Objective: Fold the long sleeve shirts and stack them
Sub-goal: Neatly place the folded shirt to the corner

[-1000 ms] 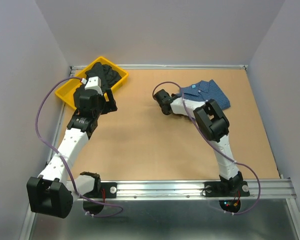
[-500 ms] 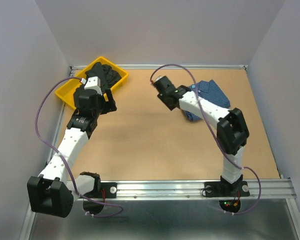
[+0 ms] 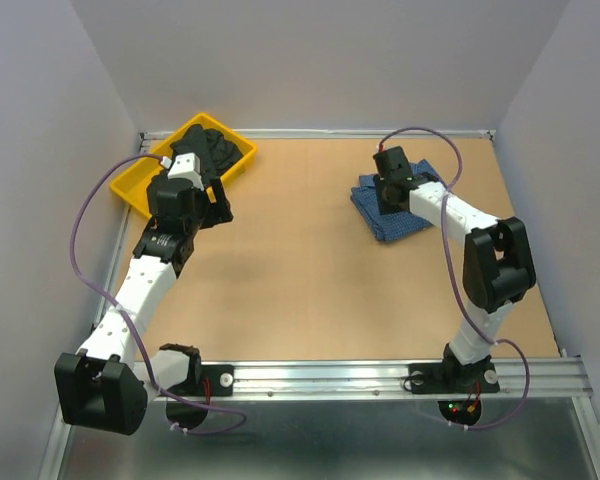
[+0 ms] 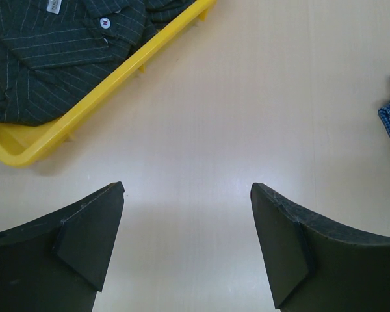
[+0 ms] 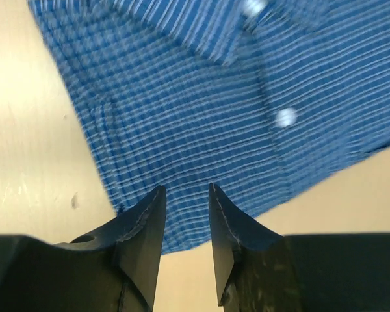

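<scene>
Two robot arms stood at the near edge of one brown table [image 3: 300,280]. The left gripper [image 4: 188,188] hung above bare tabletop, jaws spread wide and holding nothing. Farther back on the right, the right gripper [image 5: 185,192] was over one blue checked shirt [image 3: 395,228] lying on the table. Its jaws were only narrowly apart, with nothing between them. In the far left corner, one black shirt [image 3: 223,147] lay in one yellow tray [image 3: 138,187].

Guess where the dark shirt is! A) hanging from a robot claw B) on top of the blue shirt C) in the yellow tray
C: the dark shirt lies bunched inside the yellow tray at the far left of the table.
</scene>
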